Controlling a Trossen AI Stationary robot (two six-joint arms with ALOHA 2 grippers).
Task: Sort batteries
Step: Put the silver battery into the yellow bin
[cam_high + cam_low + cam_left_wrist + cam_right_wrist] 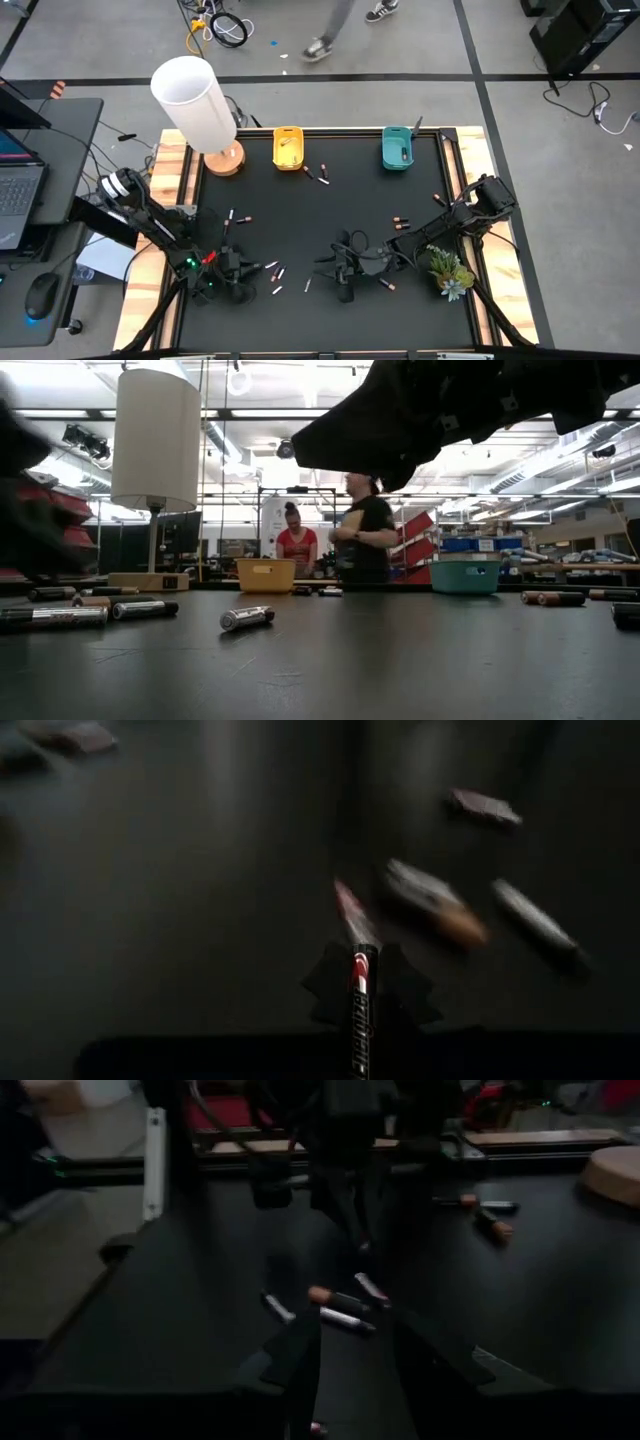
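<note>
Now, by label:
Left gripper: it is hanging low over the near-left part of the black table, and its jaws are pressing together on one slim battery with a red mark, standing lengthwise between them.
Right gripper: it is waiting over the middle of the table, with jaws apart and nothing between them.
Batteries: they are lying scattered on the table, several just beside the left gripper, some near the yellow bin, others toward the teal bin.
Handling: I am judging them as light, stiff, smooth cylinders that are rolling easily and slipping if pinched at the tip.
Where to hold: I am advising the middle of the body, fingers across the round side.
</note>
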